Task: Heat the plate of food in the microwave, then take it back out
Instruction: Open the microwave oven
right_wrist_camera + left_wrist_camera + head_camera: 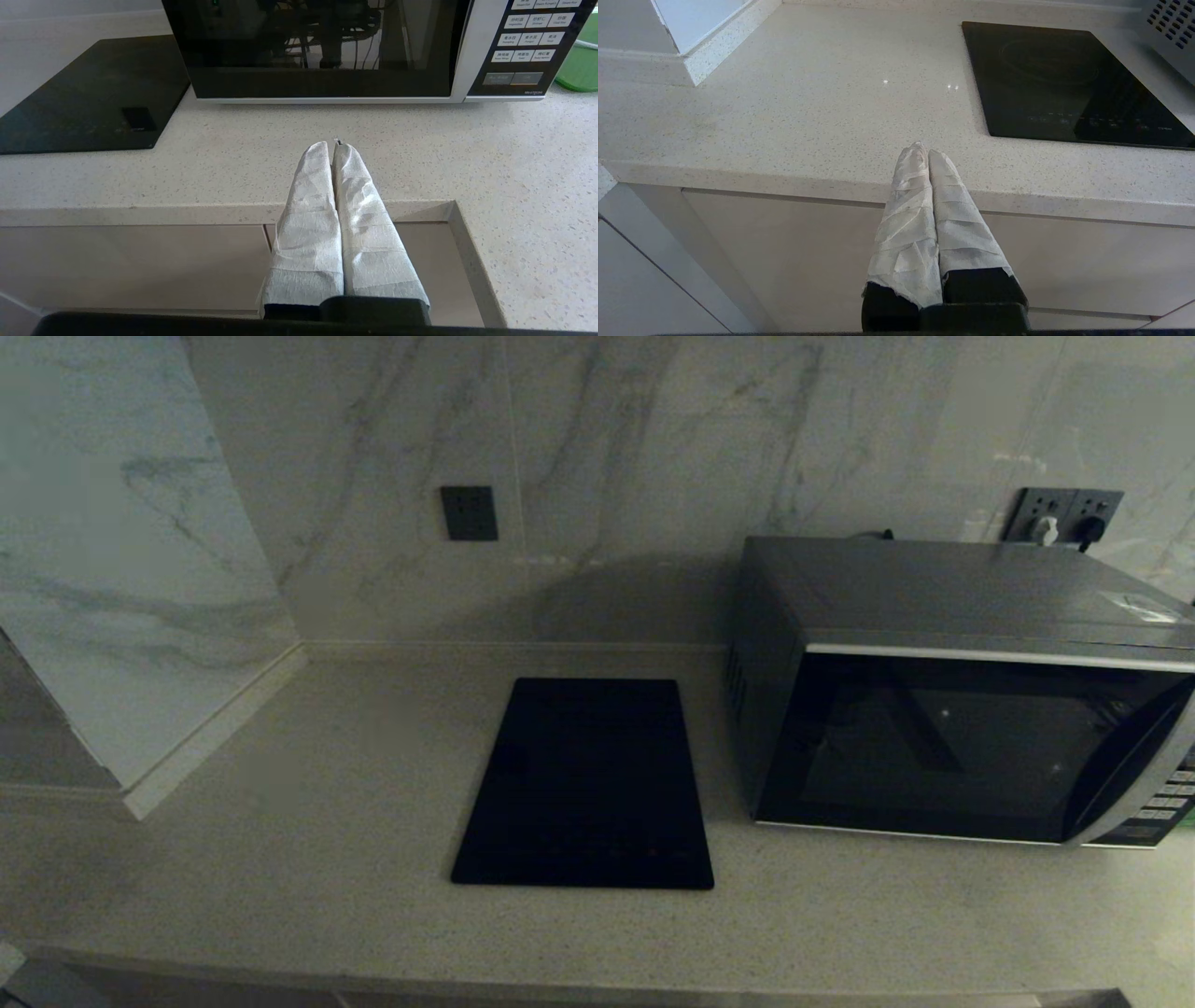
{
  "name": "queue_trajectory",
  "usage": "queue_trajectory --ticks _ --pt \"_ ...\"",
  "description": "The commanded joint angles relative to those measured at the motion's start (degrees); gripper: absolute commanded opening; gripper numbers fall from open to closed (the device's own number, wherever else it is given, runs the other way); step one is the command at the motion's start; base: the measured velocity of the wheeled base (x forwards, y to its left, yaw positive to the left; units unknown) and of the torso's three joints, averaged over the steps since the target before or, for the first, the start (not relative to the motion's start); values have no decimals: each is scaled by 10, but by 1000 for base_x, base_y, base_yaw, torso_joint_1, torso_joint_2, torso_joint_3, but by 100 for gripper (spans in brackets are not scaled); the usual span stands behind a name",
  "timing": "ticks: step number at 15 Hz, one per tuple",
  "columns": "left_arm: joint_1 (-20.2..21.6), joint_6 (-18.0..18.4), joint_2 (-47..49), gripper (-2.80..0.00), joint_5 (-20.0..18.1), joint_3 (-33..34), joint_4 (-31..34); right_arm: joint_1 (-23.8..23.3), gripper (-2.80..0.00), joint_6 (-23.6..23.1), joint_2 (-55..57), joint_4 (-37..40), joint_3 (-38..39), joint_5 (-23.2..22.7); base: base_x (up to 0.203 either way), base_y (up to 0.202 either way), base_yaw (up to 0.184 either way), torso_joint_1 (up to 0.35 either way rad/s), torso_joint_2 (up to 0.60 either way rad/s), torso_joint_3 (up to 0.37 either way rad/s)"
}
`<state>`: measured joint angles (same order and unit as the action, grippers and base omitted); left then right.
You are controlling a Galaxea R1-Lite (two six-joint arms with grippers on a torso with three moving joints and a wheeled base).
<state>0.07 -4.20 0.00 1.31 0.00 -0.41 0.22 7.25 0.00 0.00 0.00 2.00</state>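
The microwave (962, 691) stands at the right of the counter with its black glass door closed; the right wrist view shows its door (317, 46) and its button keypad (528, 42). The plate of food is out of view. My right gripper (332, 145) is shut and empty, held above the counter's front edge, short of the microwave. My left gripper (923, 150) is also shut and empty, over the counter's front edge to the left of the black slab. Neither arm shows in the head view.
A flat black slab (586, 784) lies on the speckled counter (327, 821) left of the microwave. A green tray's edge (581, 65) shows beside the microwave's keypad side. A marble pillar (121, 569) juts out at the left. Wall sockets (1064, 518) sit behind the microwave.
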Motion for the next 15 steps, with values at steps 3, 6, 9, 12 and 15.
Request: queue_trajectory --ticks 3,6,9,12,15 --pt "0 0 0 -280 0 0 0 0 -280 0 1 0 1 0 0 0 0 0 0 0" --pt "0 0 0 -280 0 0 0 0 -280 0 1 0 1 0 0 0 0 0 0 0" --pt "0 0 1 -280 0 0 0 0 -280 0 1 0 1 -1 0 0 0 0 0 0" --pt "0 0 1 -280 0 0 0 0 -280 0 1 0 1 0 0 0 0 0 0 0" --pt "0 0 1 -280 0 0 0 0 -280 0 1 0 1 0 0 0 0 0 0 0"
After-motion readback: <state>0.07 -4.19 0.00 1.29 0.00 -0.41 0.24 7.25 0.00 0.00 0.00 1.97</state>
